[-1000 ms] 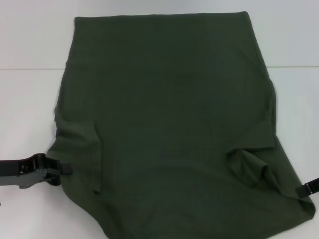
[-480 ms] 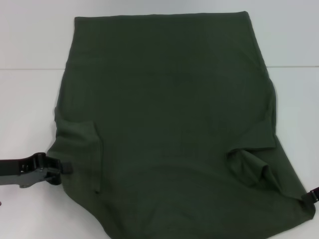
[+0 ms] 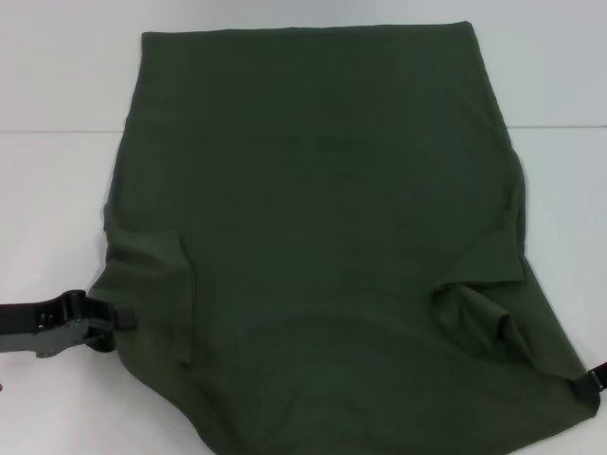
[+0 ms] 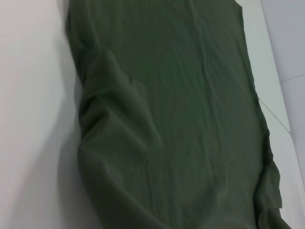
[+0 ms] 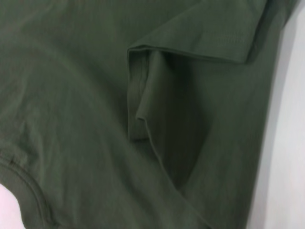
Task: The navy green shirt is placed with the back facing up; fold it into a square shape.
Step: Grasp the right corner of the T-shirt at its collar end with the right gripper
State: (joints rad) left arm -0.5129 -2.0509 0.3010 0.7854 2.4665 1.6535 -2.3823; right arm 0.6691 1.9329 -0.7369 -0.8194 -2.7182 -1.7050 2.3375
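Note:
The navy green shirt (image 3: 322, 237) lies spread on the white table (image 3: 57, 190), plain side up, with both sleeves folded inward over the body. Its far hem runs straight along the back. My left gripper (image 3: 114, 319) touches the shirt's near left edge, beside the folded left sleeve (image 3: 152, 275). My right gripper (image 3: 596, 377) shows only as a dark tip at the near right corner of the cloth. The left wrist view shows the shirt's long side (image 4: 171, 119). The right wrist view shows the folded right sleeve (image 5: 190, 71).
The white table (image 4: 33, 119) shows bare on both sides of the shirt, and a seam line (image 3: 57, 131) crosses it at the back. The shirt's near edge runs out of the head view.
My right gripper has slid down and outward along the shirt's near right edge, now almost out of view. My left gripper has barely shifted. The shirt lies as before.

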